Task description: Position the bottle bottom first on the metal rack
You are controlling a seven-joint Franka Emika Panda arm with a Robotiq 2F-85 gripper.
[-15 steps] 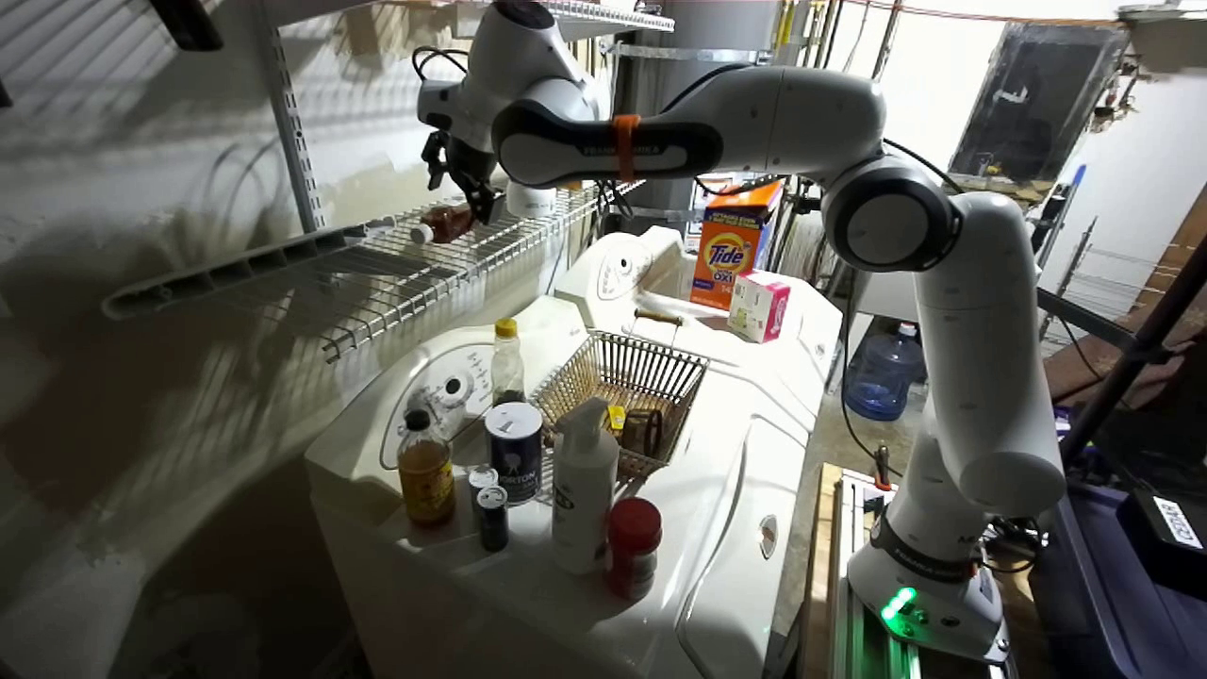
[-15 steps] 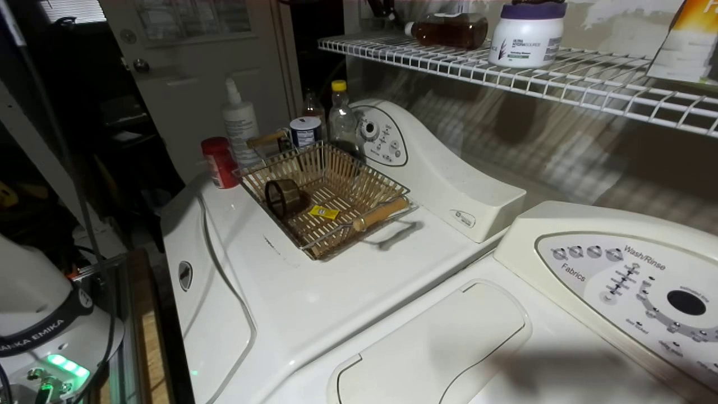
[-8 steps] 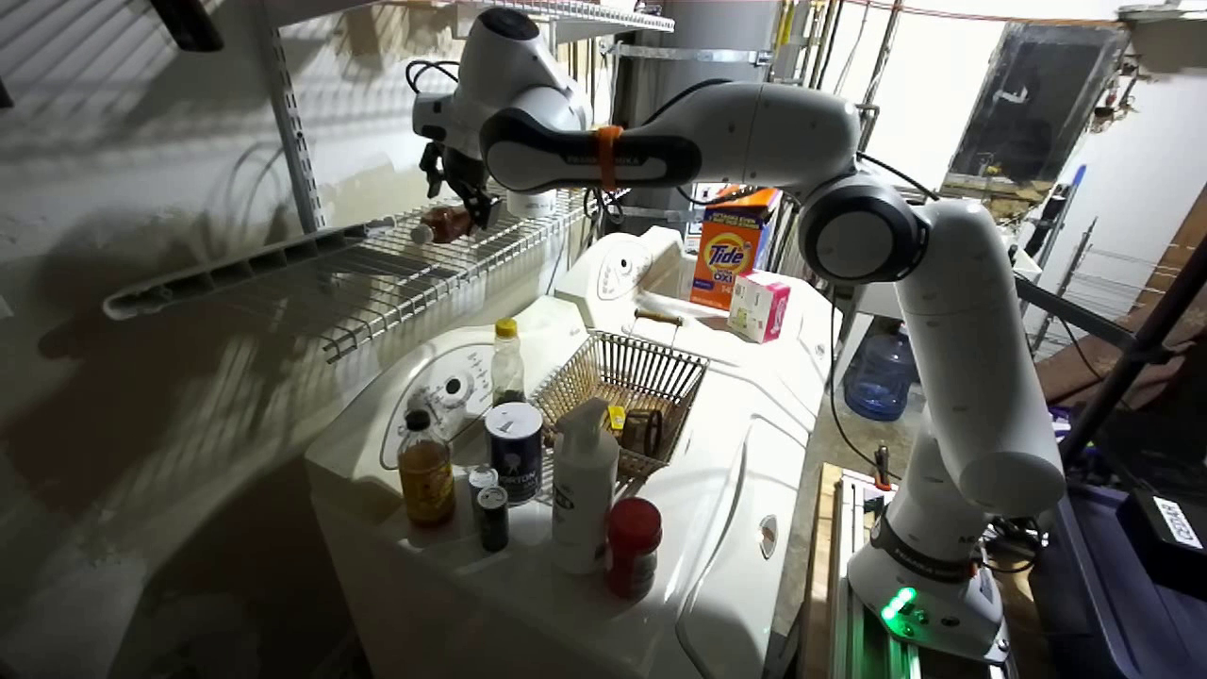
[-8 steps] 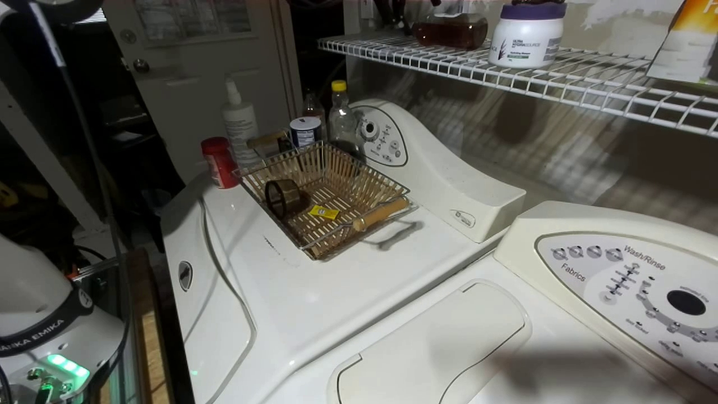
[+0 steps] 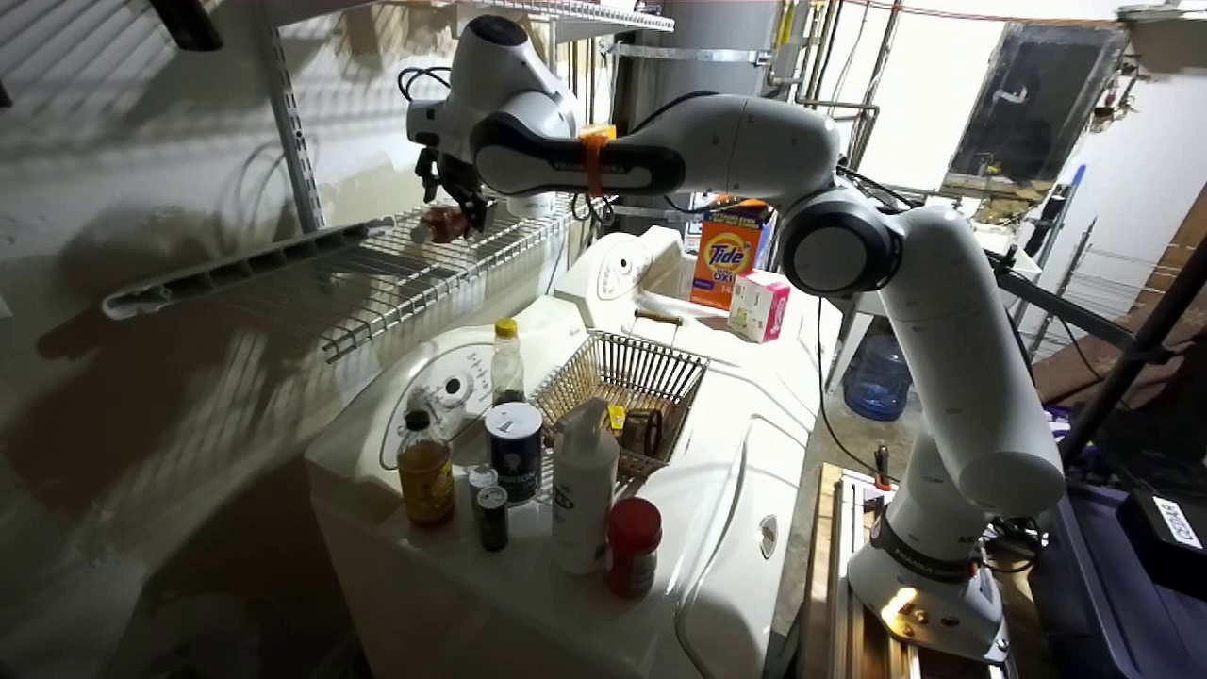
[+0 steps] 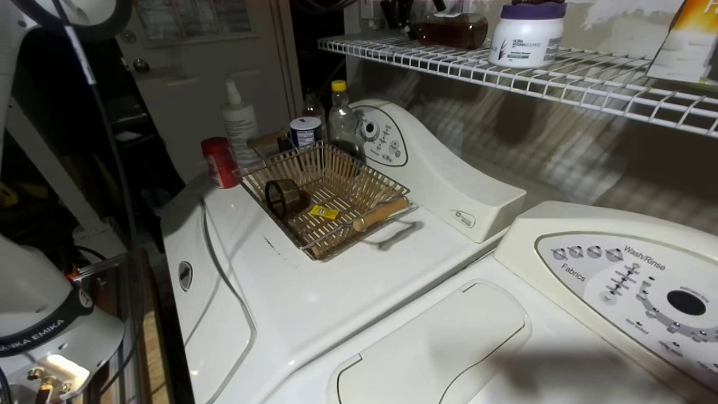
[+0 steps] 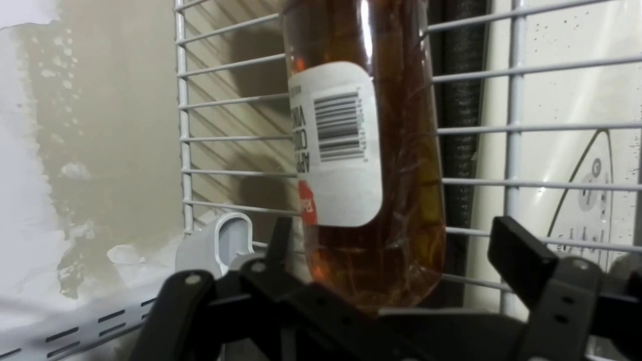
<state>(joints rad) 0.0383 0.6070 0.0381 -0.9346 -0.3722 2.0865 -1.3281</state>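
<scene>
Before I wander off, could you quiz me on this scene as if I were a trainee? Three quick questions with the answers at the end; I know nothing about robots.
1. How is the amber bottle on the wire rack placed?
A) Standing upright
B) Lying on its side
C) Balanced upside down

2. True or false: the robot's fingers are clamped tight on that bottle.

3. In an exterior view, a white tub stands on the same rack. What colour is its lid?

Key:
1. B
2. False; they are spread apart, and rack wires show between one of them and the bottle.
3. Purple
</scene>
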